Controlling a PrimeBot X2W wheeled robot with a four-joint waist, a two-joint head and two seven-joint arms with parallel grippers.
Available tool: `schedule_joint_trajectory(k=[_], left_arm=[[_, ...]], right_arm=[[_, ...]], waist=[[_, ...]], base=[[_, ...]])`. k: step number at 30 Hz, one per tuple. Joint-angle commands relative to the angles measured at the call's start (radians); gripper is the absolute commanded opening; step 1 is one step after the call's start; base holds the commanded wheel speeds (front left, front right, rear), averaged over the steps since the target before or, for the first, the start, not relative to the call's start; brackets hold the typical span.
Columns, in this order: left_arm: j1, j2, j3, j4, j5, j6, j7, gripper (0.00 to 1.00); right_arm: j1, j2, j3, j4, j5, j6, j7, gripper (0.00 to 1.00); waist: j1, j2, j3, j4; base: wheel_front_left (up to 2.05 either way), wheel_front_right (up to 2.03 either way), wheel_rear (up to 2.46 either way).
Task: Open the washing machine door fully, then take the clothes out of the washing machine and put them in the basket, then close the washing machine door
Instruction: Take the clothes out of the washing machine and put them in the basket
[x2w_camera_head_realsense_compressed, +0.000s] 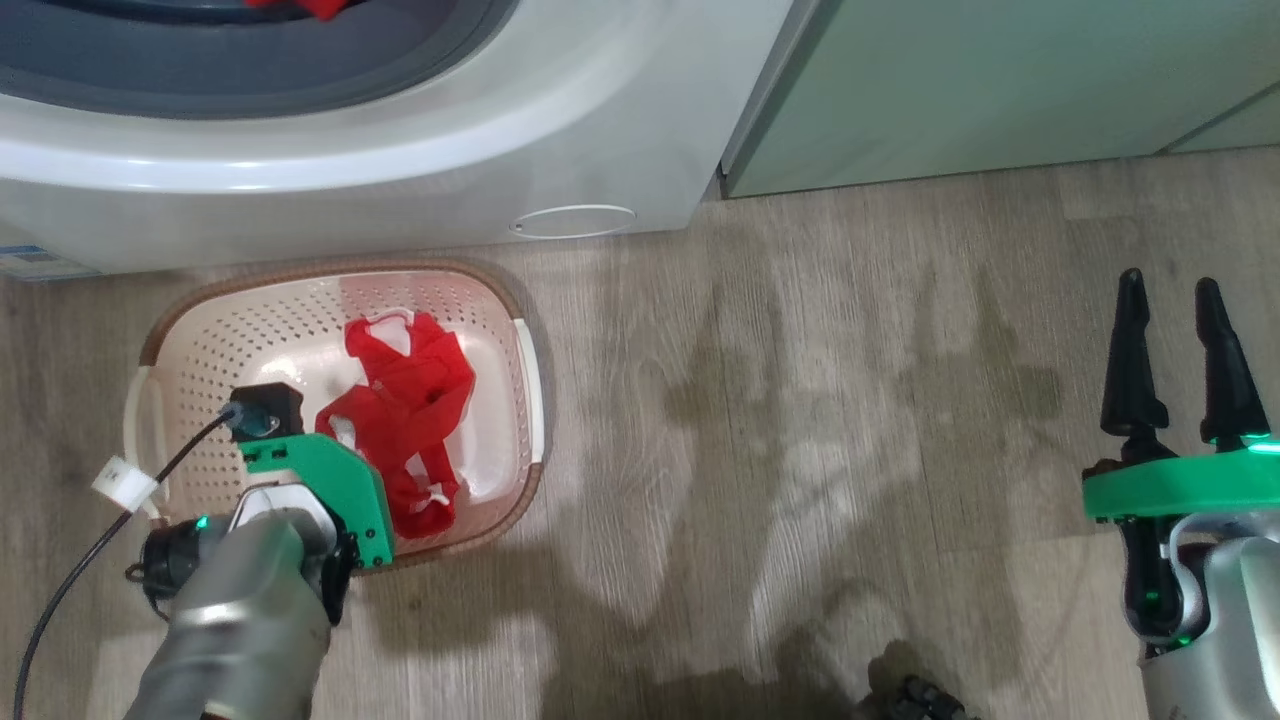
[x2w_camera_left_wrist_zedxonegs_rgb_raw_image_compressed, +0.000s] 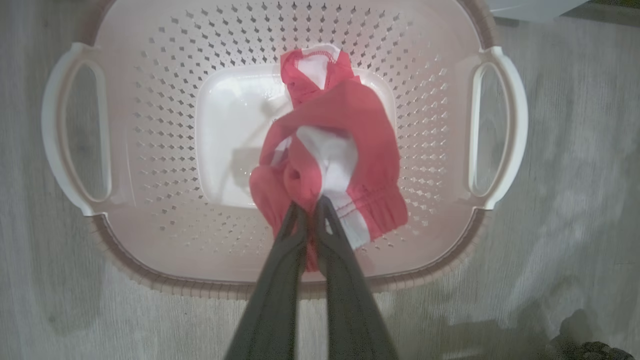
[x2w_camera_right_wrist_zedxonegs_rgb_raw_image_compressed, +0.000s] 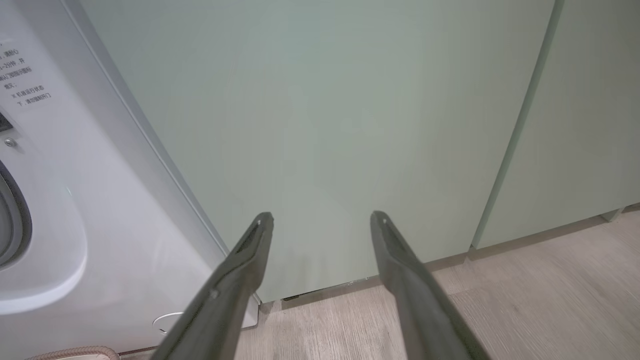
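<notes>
Up close, left gripper (x2w_camera_left_wrist_zedxonegs_rgb_raw_image_compressed: 311, 204) pinches clothes (x2w_camera_left_wrist_zedxonegs_rgb_raw_image_compressed: 352, 115) over the basket (x2w_camera_left_wrist_zedxonegs_rgb_raw_image_compressed: 150, 50).

Pale wood-grain floor (x2w_camera_head_realsense_compressed: 800, 400): 1 basket (x2w_camera_head_realsense_compressed: 250, 310) just before washing machine (x2w_camera_head_realsense_compressed: 400, 150), green cabinets (x2w_camera_head_realsense_compressed: 1000, 80) beside machine.

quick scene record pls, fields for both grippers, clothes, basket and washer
left gripper: shut on a red garment, held over the inside of the basket
right gripper: open, empty, pointing at the pale green cabinet
basket: on the wood floor, in front of the washing machine
washing machine: some red fabric shows in its opening
</notes>
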Motion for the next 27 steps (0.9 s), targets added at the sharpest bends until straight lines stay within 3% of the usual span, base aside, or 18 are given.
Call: schedule_joint_trajectory(k=[1,2,3,4,10,18,27], left_arm=[[-0.007,0.031,0.022,-0.015,-0.008,-0.007,-0.031,0.29],[-0.005,0.03,0.02,-0.015,-0.009,-0.02,-0.043,0.53],[-0.003,0.029,0.019,-0.015,-0.011,-0.029,-0.057,0.85],[-0.002,0.03,0.018,-0.015,-0.011,-0.034,-0.079,1.0],[0.003,0.03,0.018,-0.019,-0.021,-0.067,-0.224,1.0],[0.027,0.048,0.043,-0.078,-0.047,-0.098,-0.294,1.0],[0.194,0.083,0.127,-0.405,-0.011,-0.094,-0.296,1.0]], right_arm=[[-0.004,-0.008,0.011,-0.029,-0.004,-0.001,-0.011,1.0],[-0.003,-0.007,0.01,-0.027,-0.006,-0.001,-0.011,1.0],[-0.001,-0.007,0.008,-0.026,-0.006,-0.001,-0.011,1.0],[0.001,-0.007,0.008,-0.025,-0.007,-0.001,-0.011,1.0],[0.026,-0.007,0.016,-0.015,-0.007,-0.001,-0.011,1.0],[0.069,-0.005,0.036,-0.004,-0.006,-0.001,-0.011,1.0],[0.148,0.003,0.054,-0.004,-0.009,-0.001,-0.011,1.0]], waist=[[0.0,0.0,-0.009,0.004],[0.0,0.0,-0.016,0.006],[0.0,0.0,-0.024,0.01],[0.0,0.0,-0.034,0.014],[0.0,0.0,-0.117,0.045],[0.0,0.0,-0.238,0.08],[0.0,0.0,-0.38,0.104]], base=[[0.0,0.0,0.0],[0.0,0.0,0.0],[0.0,0.0,0.0],[0.0,0.0,0.0],[0.0,0.0,0.0],[0.0,0.0,0.0],[0.0,0.0,0.0]])
